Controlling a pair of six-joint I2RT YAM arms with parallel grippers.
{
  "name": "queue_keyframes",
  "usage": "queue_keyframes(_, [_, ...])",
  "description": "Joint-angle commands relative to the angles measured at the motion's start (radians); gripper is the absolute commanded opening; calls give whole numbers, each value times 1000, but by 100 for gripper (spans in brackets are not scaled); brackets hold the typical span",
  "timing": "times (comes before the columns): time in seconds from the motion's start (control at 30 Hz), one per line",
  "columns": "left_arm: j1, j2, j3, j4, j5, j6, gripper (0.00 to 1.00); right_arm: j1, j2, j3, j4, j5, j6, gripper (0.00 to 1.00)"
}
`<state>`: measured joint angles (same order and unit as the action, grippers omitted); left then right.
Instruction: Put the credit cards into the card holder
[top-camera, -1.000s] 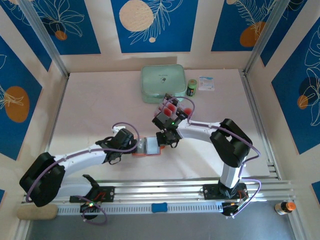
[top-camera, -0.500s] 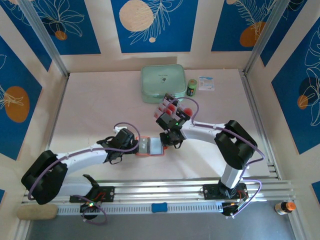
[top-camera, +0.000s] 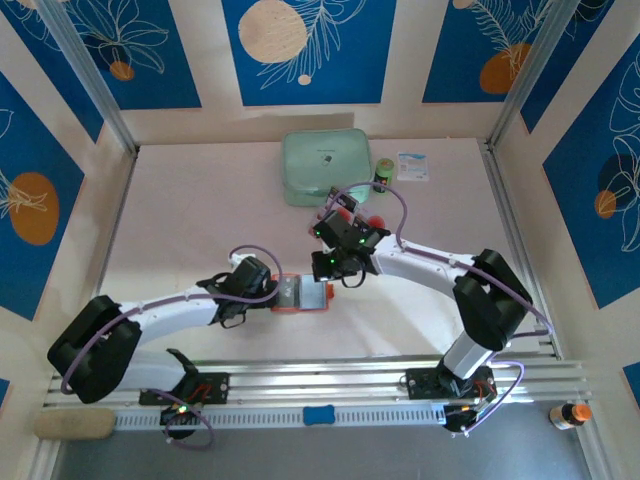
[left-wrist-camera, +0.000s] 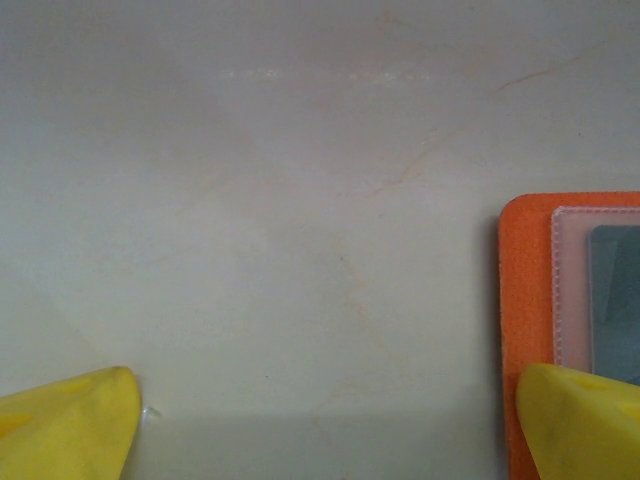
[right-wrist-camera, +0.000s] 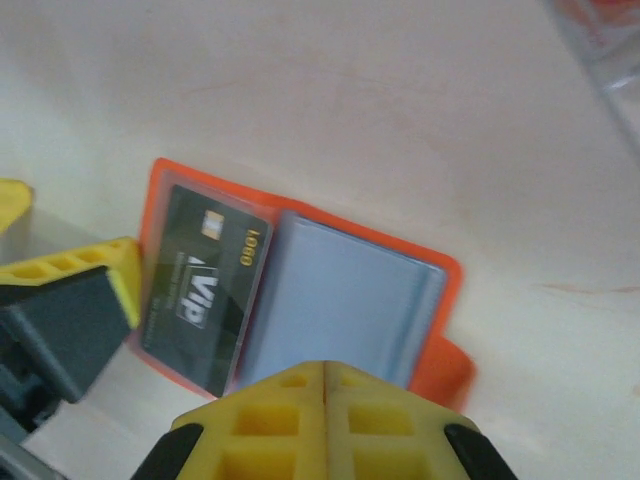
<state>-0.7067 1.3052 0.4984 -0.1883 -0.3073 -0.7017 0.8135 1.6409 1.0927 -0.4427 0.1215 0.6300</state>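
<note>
Already unfolded, the card holder lies flat between the two grippers

Nearest, on the rail by the arm bases, a small blue piece (top-camera: 318, 414) sits between the two mounts. An orange bottle (top-camera: 570, 413) stands off at the right corner.

Farther in, the left gripper (left-wrist-camera: 320, 425) is low over the table (left-wrist-camera: 300, 200). Its yellow fingertips (left-wrist-camera: 65, 425) are spread wide, with only bare surface between them. One of them lies over the orange edge of the card holder (top-camera: 303, 295).

The card holder rests near the middle of the table, opened out with its clear sleeves facing up. In the right wrist view, a black card (right-wrist-camera: 205, 285) marked VIP sits in the sleeve nearest the left gripper. The sleeve next to it looks grey-blue, and I cannot tell whether it holds anything.

The right gripper (right-wrist-camera: 325, 380) hangs at the holder's far side. Its yellow fingers are pressed tight together with nothing caught between them. Whether they touch the holder cannot be told.

Just beyond the right wrist, the credit cards (top-camera: 345, 205) show as black patches, apart from the holder. The arm hides part of them, so their number cannot be told.

Near the back wall lies a mint-green case (top-camera: 325, 167). A small green-and-black cylinder (top-camera: 383, 176) stands just beside it on the right. A white packet (top-camera: 412, 166) lies next to that.
</note>
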Motion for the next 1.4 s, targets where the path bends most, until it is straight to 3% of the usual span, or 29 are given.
queue_keyframes(0.0, [10,11,-1,15,6,-5,96,16,60,26,63,-111,38,0])
queue_keyframes(0.33, [12,13,-14,21,-2,-9,96,53,190,86,89,-123,55,0])
queue_keyframes(1.37, [11,10,-32,50,6,-15,96,70,299,129,84,-174,68,0])
